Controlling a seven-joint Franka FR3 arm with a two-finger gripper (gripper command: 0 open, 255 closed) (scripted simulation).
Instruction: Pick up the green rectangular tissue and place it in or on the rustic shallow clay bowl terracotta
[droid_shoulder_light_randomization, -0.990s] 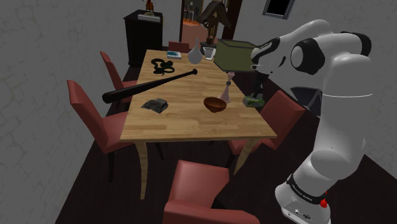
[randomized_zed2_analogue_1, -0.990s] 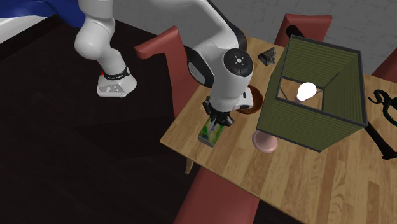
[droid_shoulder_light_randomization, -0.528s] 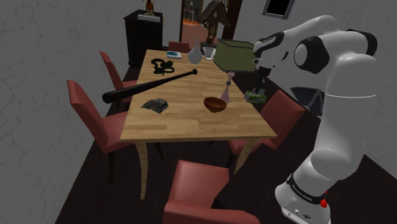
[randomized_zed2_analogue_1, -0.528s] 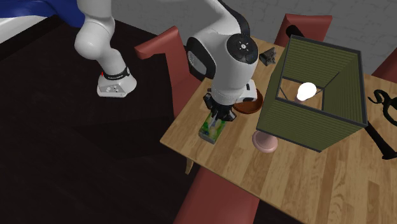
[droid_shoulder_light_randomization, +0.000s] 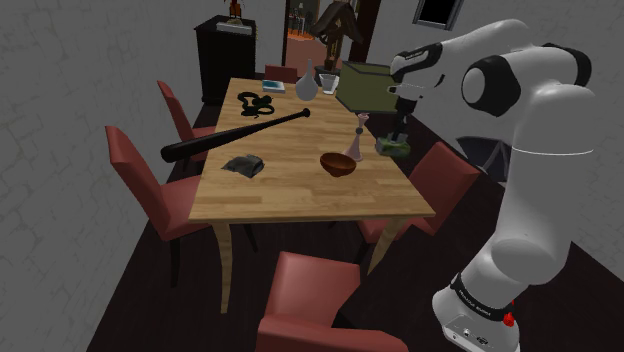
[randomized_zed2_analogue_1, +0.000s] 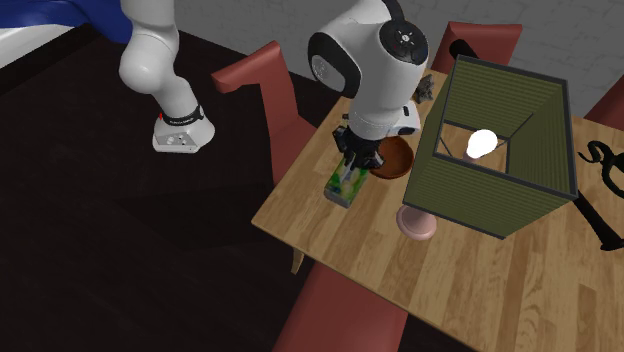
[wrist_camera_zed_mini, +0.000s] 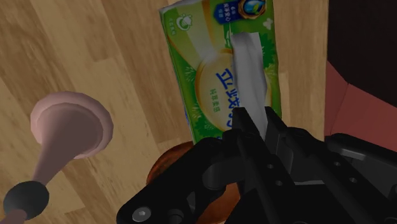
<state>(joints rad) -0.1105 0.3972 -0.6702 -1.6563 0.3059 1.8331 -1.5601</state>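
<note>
Hand clamped on the green tissue pack. In the wrist view its black fingers close on the near end of the pack, where a white sheet sticks out of the slot. The pack's far end points away from the hand.

Location of pack: right of centre in the shoulder view, hanging under the hand over the right-hand edge of the desk. It appears raised off the desk surface, though contact cannot be ruled out.

Brown shallow bowl: upright on the desk, centre of the shoulder view, apart from the pack. In the second exterior view the bowl sits just right of the hand, partly hidden by the arm. In the wrist view its rim shows close beside the fingers.

Other items: a lamp with a green shade and a pink base stands near the bowl. A black bat lies left of centre in the shoulder view. Red chairs surround the desk.
</note>
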